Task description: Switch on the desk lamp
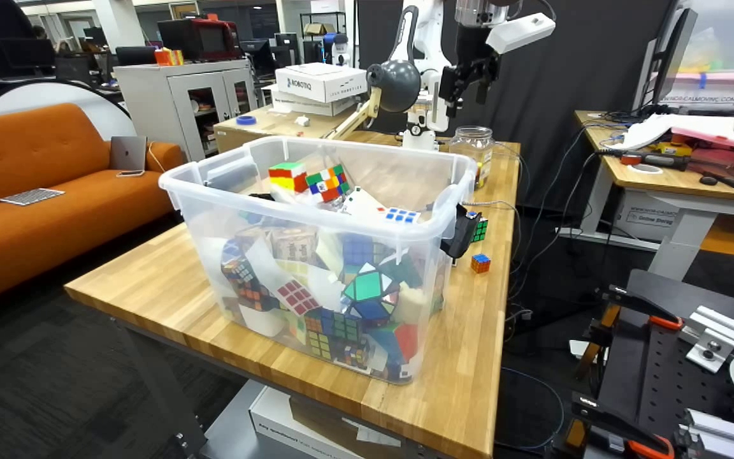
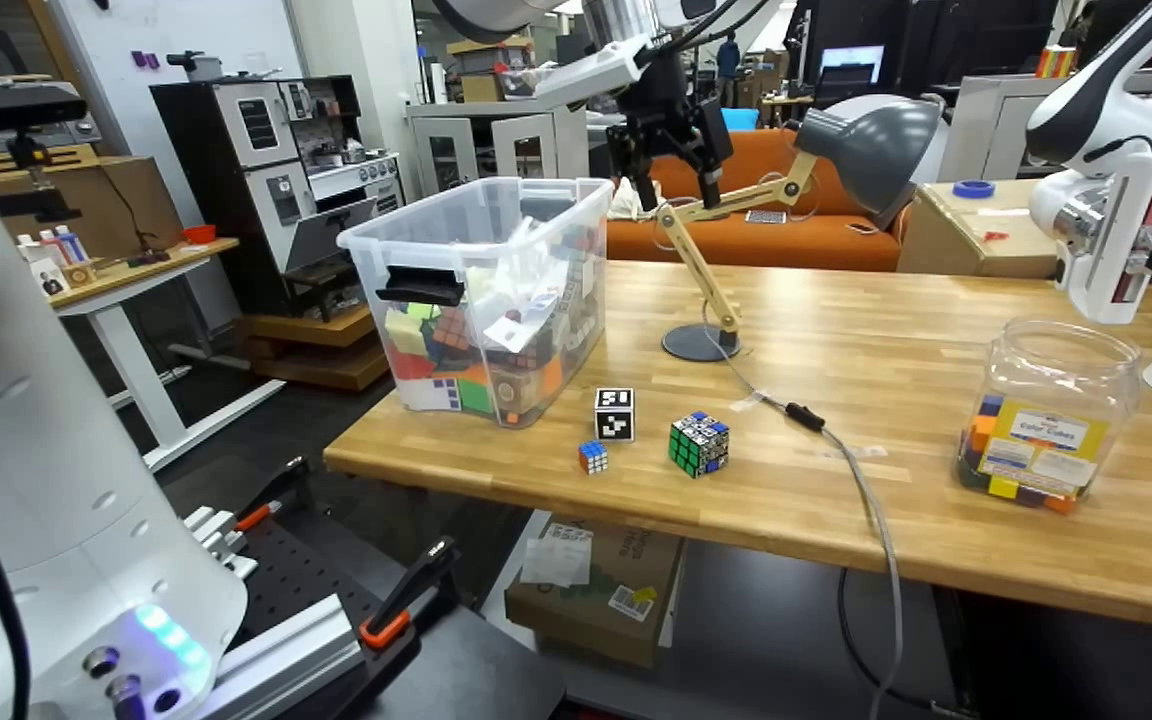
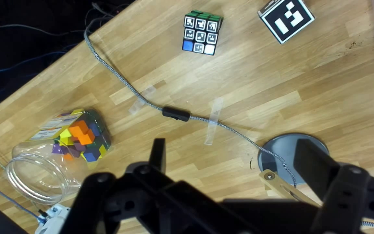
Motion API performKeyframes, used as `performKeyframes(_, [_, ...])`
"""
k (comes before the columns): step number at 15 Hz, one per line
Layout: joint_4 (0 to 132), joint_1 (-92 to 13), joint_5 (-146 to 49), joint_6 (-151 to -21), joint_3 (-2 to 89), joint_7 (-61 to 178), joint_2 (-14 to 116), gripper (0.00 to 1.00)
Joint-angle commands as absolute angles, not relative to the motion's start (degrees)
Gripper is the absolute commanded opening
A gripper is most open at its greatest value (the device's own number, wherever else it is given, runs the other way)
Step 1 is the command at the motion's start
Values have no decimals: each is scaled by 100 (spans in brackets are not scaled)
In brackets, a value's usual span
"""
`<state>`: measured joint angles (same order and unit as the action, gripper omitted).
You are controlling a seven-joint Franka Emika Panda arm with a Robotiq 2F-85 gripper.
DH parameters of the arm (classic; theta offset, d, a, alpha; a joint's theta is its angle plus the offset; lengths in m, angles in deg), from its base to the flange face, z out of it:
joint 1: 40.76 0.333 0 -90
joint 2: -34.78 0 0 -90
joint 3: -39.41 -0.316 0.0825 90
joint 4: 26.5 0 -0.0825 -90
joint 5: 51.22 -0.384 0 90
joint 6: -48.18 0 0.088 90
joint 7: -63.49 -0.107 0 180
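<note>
The desk lamp has a jointed wooden arm and a dark grey head, seen in both exterior views [image 1: 394, 86] [image 2: 861, 150]. Its round base [image 2: 693, 343] stands on the table and also shows in the wrist view [image 3: 282, 143]. A black inline switch [image 3: 176, 114] sits on the lamp's grey braided cord, which lies taped to the table; it also shows in an exterior view [image 2: 804, 416]. My gripper [image 3: 230, 146] is open and empty, pointing down high above the table, in both exterior views [image 1: 467, 105] [image 2: 679, 192]. No glow shows at the lamp head.
A clear plastic bin [image 2: 476, 225] of puzzle cubes stands near the lamp. Several cubes, including a patterned one [image 2: 699, 443], lie on the table [image 2: 896, 320]. A clear jar of color cubes [image 2: 1056, 420] stands beyond the switch. Another white robot arm [image 2: 1121, 110] stands at the far end.
</note>
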<state>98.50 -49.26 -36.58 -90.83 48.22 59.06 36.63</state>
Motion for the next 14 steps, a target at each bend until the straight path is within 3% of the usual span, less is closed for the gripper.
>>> performKeyframes(1, [9843,-4924,-3664,-9073,4827,5915,3662,100])
performKeyframes(14, [7913,-5074,-4645,-8813,4842,6139,5777,100])
